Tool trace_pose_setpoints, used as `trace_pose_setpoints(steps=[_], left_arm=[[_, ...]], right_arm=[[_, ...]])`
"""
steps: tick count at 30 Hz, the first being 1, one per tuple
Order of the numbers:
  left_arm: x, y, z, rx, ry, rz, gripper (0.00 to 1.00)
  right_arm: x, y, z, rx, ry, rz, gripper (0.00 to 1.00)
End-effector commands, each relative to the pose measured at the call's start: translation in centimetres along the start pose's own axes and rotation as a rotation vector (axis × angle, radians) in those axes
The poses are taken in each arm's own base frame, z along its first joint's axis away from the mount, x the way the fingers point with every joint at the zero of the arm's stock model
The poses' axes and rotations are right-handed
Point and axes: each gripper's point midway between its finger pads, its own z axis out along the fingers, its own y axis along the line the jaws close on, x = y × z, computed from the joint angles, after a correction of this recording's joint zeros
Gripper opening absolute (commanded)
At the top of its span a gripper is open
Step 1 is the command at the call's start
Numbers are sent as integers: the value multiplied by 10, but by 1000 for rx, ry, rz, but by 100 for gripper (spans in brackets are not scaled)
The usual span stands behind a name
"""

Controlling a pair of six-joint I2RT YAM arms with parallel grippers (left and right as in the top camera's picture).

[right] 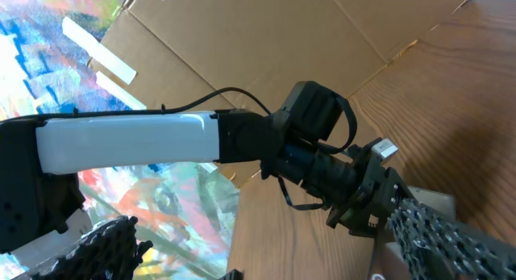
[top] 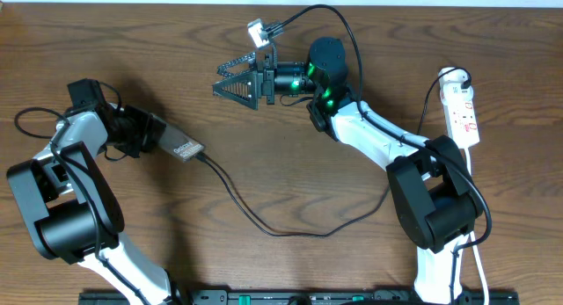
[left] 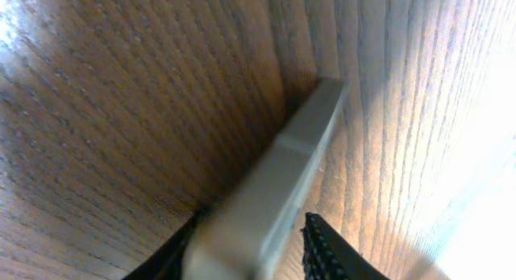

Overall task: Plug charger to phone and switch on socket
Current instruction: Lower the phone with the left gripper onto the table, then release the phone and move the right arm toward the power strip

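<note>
Phone [left: 274, 191] clamped inside left pincer [top: 170, 142]

Both arms have white link shells and black, rounded joint housings. Thin black cables loop along the left arm [top: 77, 132] and the right arm [top: 369, 134]. Green lights [top: 311, 75] glow near the right wrist. On the right gripper [top: 216, 79] the fingers [top: 239, 88] are black, ribbed and triangular.
</note>
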Motion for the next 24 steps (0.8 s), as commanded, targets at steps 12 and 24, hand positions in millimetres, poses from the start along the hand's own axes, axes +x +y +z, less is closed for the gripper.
trace_pose_setpoints(steps=[12, 24], left_arm=[[12, 68, 21, -231, 30, -79, 56], [15, 27, -19, -131, -13, 288, 75]], right_arm=[[-9, 6, -2, -9, -8, -23, 99], [2, -15, -5, 59, 20, 62, 99]])
